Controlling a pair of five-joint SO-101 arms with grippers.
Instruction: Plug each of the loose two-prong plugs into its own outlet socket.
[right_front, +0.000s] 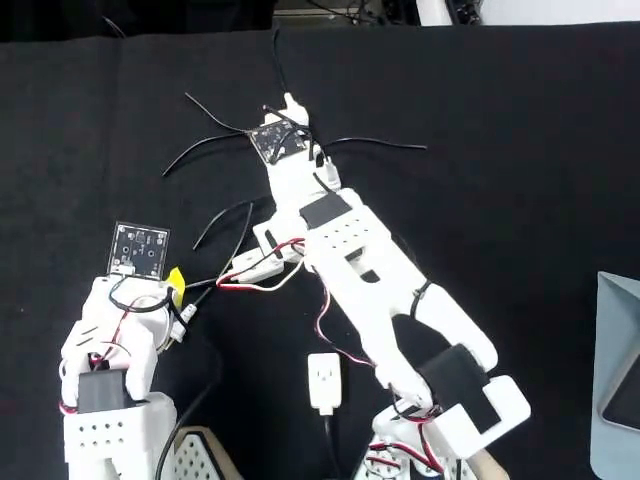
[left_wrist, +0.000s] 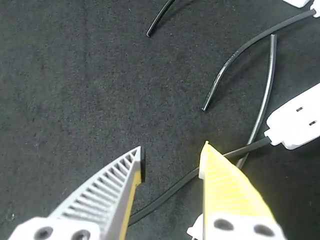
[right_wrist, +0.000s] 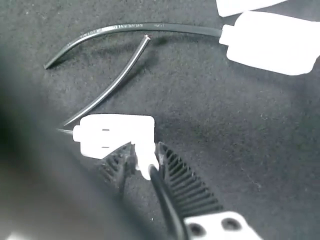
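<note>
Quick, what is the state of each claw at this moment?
Left claw: open, holding nothing.
Right claw: closed on a white plug, next to a white socket.

White & black kit, one yellow accent.
Matte black cloth table (right_front: 520, 200); white plastic arms (right_front: 350, 250) w/ red, white & black wires (right_front: 322, 312). Left gripper (left_wrist: 170, 157): one grey ribbed finger (left_wrist: 107, 187), one yellow ribbed finger (left_wrist: 227, 190). Right gripper (right_wrist: 145, 150): black ribbed fingers (right_wrist: 185, 180). White plastic plug (right_wrist: 146, 167), white socket block (right_wrist: 112, 131) w/ dark slots; black cords (right_wrist: 135, 27). Pale blue-grey object (right_front: 612, 330).
</note>
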